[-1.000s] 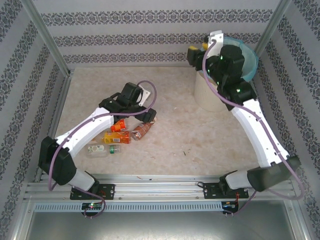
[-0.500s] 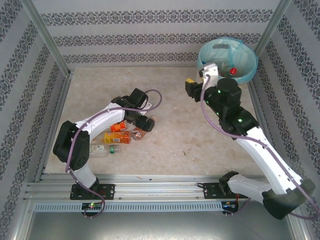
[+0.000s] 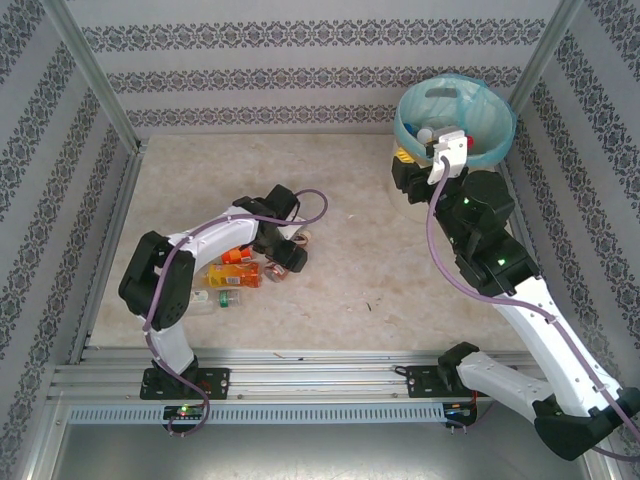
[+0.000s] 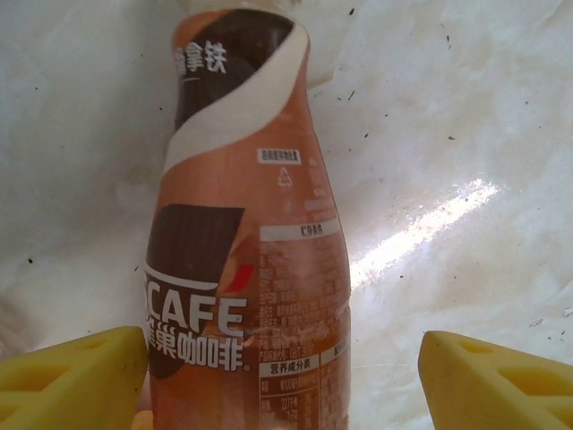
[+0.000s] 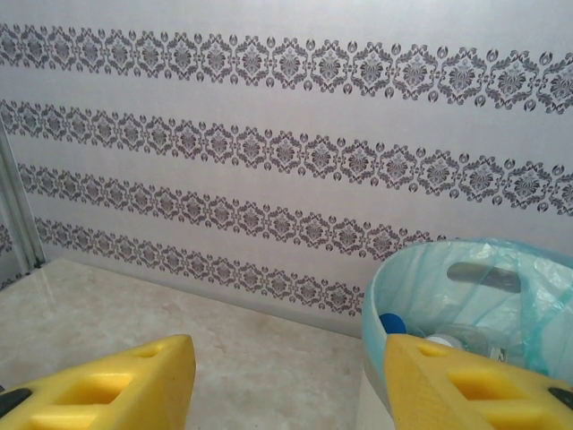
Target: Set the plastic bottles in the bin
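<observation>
Now the left end effector [image 4: 282, 339] straddles the brown bottle [image 4: 246, 251], not yet clamped; we centre it before closing mid-label.

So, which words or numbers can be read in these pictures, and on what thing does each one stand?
"CAFE": white letters on the brown bottle, start cut off.
"拿铁": near its neck.
"咖啡": under "CAFE".
"营养成分表": above fine print too small to read.
Labels of the other bottles, top view: too small to read.

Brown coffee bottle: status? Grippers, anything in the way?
Left gripper open, astride brown coffee bottle, not gripped. Right gripper open, empty, beside bin. Orange bottle lies close alongside.
</observation>
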You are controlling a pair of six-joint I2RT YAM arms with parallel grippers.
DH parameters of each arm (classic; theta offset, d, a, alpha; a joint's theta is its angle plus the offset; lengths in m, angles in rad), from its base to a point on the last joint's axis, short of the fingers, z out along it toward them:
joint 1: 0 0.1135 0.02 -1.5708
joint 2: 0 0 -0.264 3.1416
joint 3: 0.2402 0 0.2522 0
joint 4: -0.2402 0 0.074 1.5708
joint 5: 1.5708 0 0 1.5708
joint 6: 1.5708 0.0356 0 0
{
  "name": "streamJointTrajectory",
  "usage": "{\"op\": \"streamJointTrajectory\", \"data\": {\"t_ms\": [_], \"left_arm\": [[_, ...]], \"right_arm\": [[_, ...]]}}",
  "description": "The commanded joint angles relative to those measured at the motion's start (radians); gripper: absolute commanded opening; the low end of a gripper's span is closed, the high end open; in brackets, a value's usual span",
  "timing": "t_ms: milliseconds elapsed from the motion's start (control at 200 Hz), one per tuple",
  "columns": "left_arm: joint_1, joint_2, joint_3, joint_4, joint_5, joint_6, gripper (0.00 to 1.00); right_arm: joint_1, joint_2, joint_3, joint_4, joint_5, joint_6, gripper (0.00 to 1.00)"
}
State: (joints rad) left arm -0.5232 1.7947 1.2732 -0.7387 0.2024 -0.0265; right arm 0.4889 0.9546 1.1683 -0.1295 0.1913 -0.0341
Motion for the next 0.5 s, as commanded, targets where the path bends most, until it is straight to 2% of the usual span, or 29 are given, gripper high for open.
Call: {"op": "streamJointTrajectory", "data": {"t_ms": [0, 115, 300, 495], "left_arm": [[0.005, 0.024, -0.008, -0.046, -0.020, 0.022, 0.79], [-0.005, 0.040, -0.010, -0.051, -0.056, 0.028, 0.79], [-0.014, 0.055, -0.021, -0.044, -0.052, 0.027, 0.77], [-0.014, 0.043, -0.019, -0.041, -0.038, 0.040, 0.63]], "right_arm": [[0.007, 0.002, 0.010, 0.014, 0.014, -0.011, 0.59], [0.007, 0.005, 0.011, 0.015, 0.011, -0.007, 0.59], [0.008, -0.004, 0.013, 0.013, 0.010, 0.007, 0.59], [0.008, -0.024, 0.017, 0.008, 0.019, 0.011, 0.59]]}}
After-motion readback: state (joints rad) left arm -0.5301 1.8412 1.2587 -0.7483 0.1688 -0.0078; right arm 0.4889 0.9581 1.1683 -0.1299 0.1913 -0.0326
